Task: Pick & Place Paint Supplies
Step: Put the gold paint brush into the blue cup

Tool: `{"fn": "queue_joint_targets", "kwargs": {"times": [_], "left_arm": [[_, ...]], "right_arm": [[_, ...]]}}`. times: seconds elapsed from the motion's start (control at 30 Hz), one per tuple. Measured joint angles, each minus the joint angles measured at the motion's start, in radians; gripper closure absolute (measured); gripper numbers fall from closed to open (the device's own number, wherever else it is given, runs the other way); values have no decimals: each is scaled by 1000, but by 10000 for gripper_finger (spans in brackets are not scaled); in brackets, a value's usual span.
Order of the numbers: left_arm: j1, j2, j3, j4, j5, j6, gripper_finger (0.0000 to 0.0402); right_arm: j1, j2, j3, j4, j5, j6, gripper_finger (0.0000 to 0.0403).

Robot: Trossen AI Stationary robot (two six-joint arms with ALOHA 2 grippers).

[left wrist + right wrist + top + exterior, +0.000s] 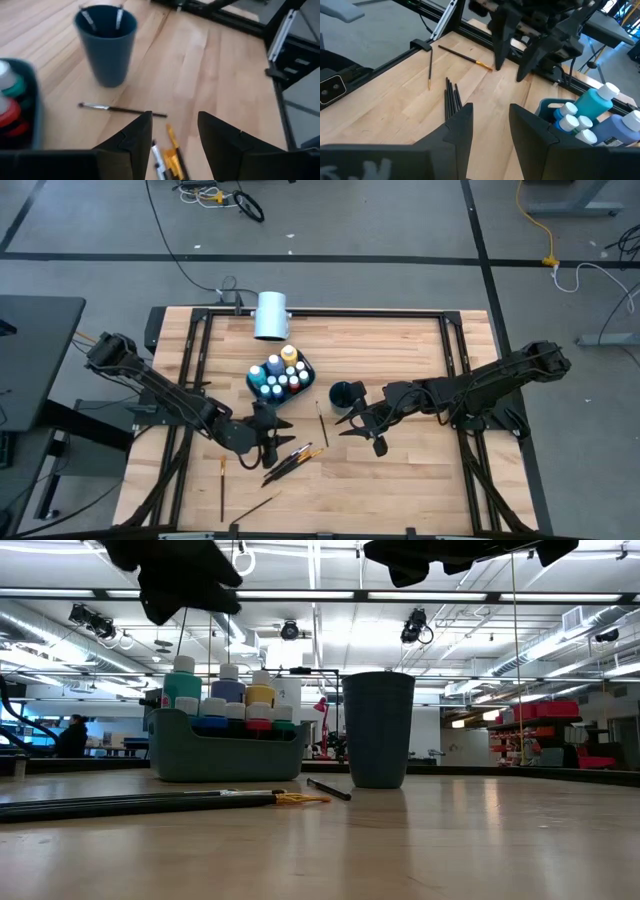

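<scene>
A dark tray [280, 375] holds several small paint bottles [590, 115], next to a dark blue cup [106, 45] with two brushes standing in it. Loose paintbrushes lie on the wooden table: a bundle [290, 460], a single one [120, 109] near the cup, and two more [222, 485] toward the near edge. My left gripper [175, 135] hovers open above the bundle, nothing between its fingers. My right gripper [490, 125] hovers open just near of the cup, facing the left gripper [512, 55], and is also empty.
A large white cylinder [271, 315] lies at the table's far edge. A black metal frame [470, 380] runs along the table's sides and far edge. Bare wood lies to the right of the cup and along the near edge.
</scene>
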Motion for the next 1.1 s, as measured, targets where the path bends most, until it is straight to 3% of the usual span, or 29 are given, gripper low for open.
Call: {"fn": "queue_joint_targets", "kwargs": {"times": [0.37, 0.5, 0.7, 0.87, 1.1], "left_arm": [[9, 184, -1, 60, 36, 6, 277], [15, 264, -2, 103, 112, 27, 281], [20, 332, -2, 140, 139, 27, 276], [23, 322, -2, 100, 270, -88, 280], [36, 275, -2, -147, 614, -412, 287]], "right_arm": [[0, 0, 1, 0, 0, 27, 273], [0, 0, 1, 0, 0, 27, 273], [0, 0, 1, -7, 0, 29, 273], [0, 0, 1, -10, 0, 49, 273], [0, 0, 1, -11, 0, 51, 273]]}}
